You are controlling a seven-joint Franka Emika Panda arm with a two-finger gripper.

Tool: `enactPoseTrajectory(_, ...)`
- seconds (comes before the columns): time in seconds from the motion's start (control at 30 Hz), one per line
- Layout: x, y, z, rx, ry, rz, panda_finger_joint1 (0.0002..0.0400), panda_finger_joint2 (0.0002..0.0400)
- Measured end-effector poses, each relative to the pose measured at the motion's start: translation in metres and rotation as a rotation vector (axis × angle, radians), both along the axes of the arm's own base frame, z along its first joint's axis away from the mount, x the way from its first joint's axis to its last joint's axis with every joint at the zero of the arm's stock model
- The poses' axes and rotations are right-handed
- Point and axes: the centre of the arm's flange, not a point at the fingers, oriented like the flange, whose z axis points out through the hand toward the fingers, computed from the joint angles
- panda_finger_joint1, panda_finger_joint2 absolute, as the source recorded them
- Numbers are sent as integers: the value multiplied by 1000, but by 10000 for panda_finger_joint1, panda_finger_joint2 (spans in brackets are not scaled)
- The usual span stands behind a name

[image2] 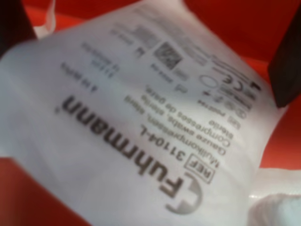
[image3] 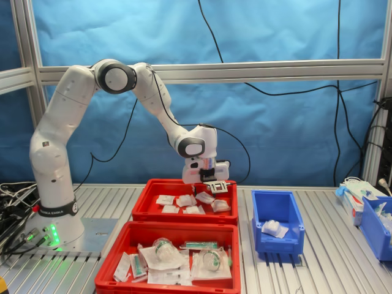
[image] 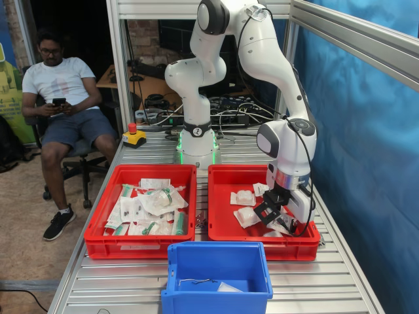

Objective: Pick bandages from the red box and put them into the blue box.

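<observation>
The red box holds a few white bandages; in the second exterior view it is the far crate. My gripper is low inside it, at the first exterior view's near right corner. It also shows in the second exterior view. In the wrist view a labelled white bandage fills the picture, very close. It lies between my dark fingers, which stand wide apart, so the gripper is open. The blue box holds one white bandage.
A twin red crate crowded with green-and-white packets stands beside the red box. A seated person is at the first exterior view's left. A yellow stop button sits near the arm's base. Another blue bin stands at the second exterior view's right.
</observation>
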Motion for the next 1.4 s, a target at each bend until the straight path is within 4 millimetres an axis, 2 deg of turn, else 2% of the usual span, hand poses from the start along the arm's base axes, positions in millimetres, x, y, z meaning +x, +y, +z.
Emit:
enactPoseTrajectory(0.23,2,1,2,2,-6,0,400,400)
enactPoseTrajectory(0.27,2,1,2,2,-7,0,363,363)
enactPoseTrajectory(0.4,3,1,3,3,-8,0,363,363)
enactPoseTrajectory(0.43,3,1,3,3,-8,0,313,313)
enactPoseTrajectory(0.53,3,1,3,3,-9,0,313,313)
enactPoseTrajectory(0.57,3,1,3,4,-9,0,263,263)
enactPoseTrajectory(0.73,4,2,4,5,-12,0,263,263)
enactPoseTrajectory(0.77,4,2,4,5,-12,0,213,213)
enactPoseTrajectory(0.93,6,3,6,7,-16,0,213,213)
enactPoseTrajectory(0.97,7,3,7,8,-18,0,163,163)
enactPoseTrajectory(1.07,8,4,8,10,-23,0,163,163)
enactPoseTrajectory(1.1,8,4,8,11,-24,0,113,113)
enactPoseTrajectory(1.2,10,5,10,13,-29,0,113,113)
enactPoseTrajectory(1.23,10,5,10,14,-30,0,63,63)
enactPoseTrajectory(1.37,10,5,10,14,-30,0,63,63)
enactPoseTrajectory(1.4,10,5,10,14,-30,0,41,41)
